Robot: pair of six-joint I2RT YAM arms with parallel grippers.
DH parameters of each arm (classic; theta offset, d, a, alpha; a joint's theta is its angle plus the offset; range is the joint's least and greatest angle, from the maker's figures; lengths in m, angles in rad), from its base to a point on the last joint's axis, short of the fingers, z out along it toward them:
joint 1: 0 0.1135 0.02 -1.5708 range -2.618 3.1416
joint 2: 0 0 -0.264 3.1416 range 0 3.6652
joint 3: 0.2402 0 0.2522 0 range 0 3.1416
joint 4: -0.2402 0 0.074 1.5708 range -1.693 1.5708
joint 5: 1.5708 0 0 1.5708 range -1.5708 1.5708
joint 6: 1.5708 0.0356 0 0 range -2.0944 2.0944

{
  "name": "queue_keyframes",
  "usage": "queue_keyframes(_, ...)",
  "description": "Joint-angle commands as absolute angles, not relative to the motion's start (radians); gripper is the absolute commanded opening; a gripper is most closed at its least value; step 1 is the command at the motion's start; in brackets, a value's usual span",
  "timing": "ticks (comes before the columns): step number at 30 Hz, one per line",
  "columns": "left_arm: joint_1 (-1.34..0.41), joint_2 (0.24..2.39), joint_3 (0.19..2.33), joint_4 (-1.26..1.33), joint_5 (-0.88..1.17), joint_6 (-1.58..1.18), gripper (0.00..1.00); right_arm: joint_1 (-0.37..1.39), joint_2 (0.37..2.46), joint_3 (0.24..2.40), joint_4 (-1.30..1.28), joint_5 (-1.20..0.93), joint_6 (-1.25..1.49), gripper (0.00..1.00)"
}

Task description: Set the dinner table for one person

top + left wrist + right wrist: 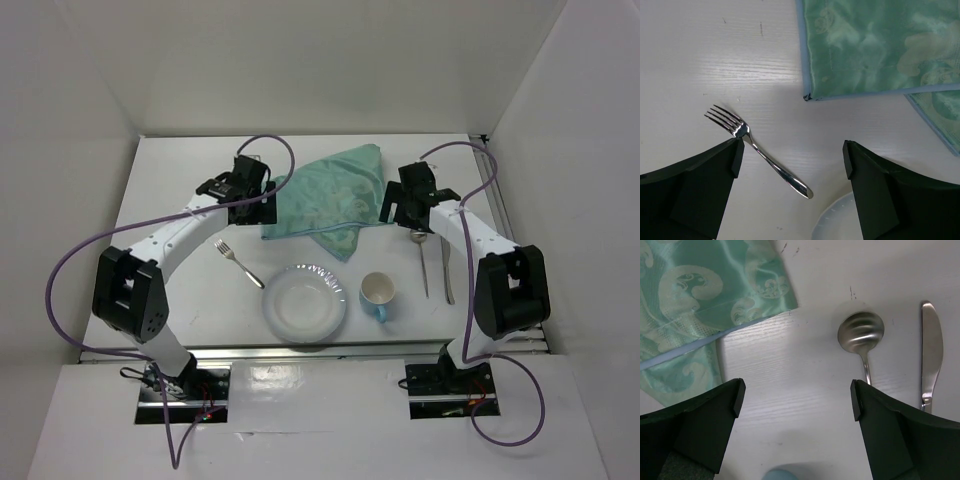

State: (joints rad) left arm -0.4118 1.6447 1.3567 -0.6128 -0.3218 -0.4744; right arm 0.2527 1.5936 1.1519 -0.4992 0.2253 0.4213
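Note:
The white dinner table (175, 190) holds a silver fork (238, 262), a white plate (305, 303), a light blue cup (378, 294), a spoon (421, 255) and a knife (446, 270). My left gripper (262, 208) hovers open and empty at the cloth's left edge. In the left wrist view (792, 155) its jaws stand wide apart above the fork (760, 152) and the plate's rim (837, 220). My right gripper (392, 208) hovers open and empty at the cloth's right edge. In the right wrist view (797, 397) the spoon (861, 332) and the knife (931, 350) lie just beyond it.
A crumpled green-teal cloth (330, 195) lies at the table's middle back, between the two grippers; it also shows in the left wrist view (875, 45) and the right wrist view (705, 305). White walls enclose the table. A metal rail (300, 352) runs along the near edge.

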Motion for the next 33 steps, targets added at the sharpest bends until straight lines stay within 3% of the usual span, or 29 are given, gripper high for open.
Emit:
queue_keyframes(1,-0.382,1.626,1.367,-0.618,-0.279,-0.517,1.0,0.261,1.583,1.173,-0.46,0.201,0.408,1.0)
queue_keyframes(22,-0.187,1.528,1.227,-0.61,-0.074,-0.571,0.94,0.193,1.583,1.137,-0.43,0.019,0.388,1.0)
queue_keyframes(27,-0.132,1.517,1.155,-0.563,0.072,-0.604,0.96,0.153,1.624,1.114,-0.391,-0.092,0.388,0.94)
queue_keyframes(33,-0.156,1.678,1.235,-0.517,0.184,-0.626,0.96,0.133,1.756,1.199,-0.402,-0.127,0.409,0.84)
